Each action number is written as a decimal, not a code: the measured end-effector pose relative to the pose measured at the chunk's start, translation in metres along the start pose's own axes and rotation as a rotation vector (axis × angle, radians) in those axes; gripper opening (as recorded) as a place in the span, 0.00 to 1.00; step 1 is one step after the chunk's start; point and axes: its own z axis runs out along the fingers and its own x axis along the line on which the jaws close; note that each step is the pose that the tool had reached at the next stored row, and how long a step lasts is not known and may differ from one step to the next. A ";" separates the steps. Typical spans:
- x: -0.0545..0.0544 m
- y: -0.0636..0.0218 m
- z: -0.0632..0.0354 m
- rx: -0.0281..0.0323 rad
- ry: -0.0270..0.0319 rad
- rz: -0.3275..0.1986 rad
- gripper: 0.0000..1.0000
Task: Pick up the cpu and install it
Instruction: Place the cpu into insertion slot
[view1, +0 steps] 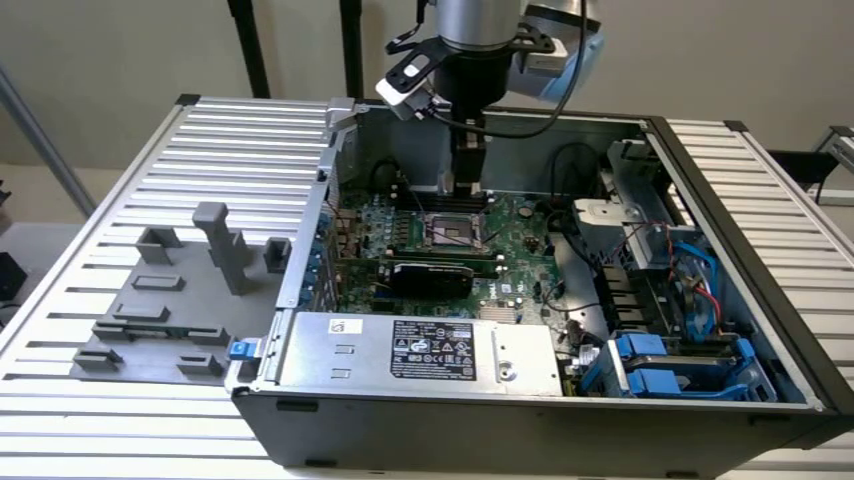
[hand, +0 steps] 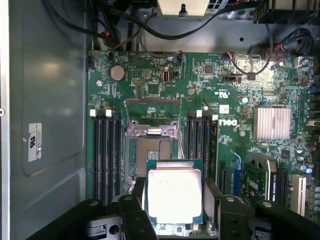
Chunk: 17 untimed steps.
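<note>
**A:** Exterior view first: where is the arm placed?

**B:** The gripper (view1: 467, 188) is seen lowered into the open computer case (view1: 747, 230). It hangs just above the motherboard (view1: 514, 265), near the far edge of the black socket (view1: 454, 230). The grey fixture blocks (view1: 200, 290) are well apart from it, on the exterior view's left.

**A:** Can any writing be read there?

**B:** A white label is carried by the power supply (view1: 427, 350), but its print is too small to be read.

**A:** And the wrist view?

**B:** The cpu (hand: 174, 195) is clamped by 2 opposite edges between the black fingers (hand: 136, 197), with its metal top turned to the camera. It is held above the board and overlaps the near edge of the socket, whose load plate (hand: 152, 112) is swung open. It is not yet seated.

**A:** Which step is judged to be in hand?

**B:** The pick is done, and the chip is being brought over the socket for installing. The placement is judged to call for the chip to be centred over the socket, squared to the frame and kept level. A tilted or offset descent could bend the contacts.

**A:** Any writing here?

**B:** "DELL" is printed in white, turned upside down, between the memory slots (hand: 202, 145) and the heatsink (hand: 272, 123). A white sticker (hand: 34, 142) on the case wall is marked, but nothing on it can be read.
</note>
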 end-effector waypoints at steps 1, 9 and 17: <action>0.000 0.0000 0.0009 0.0006 0.0005 0.000 0.55; 0.000 0.0006 0.0117 0.0016 0.0096 0.000 0.55; 0.012 0.0019 0.0243 0.0017 0.0178 0.001 0.55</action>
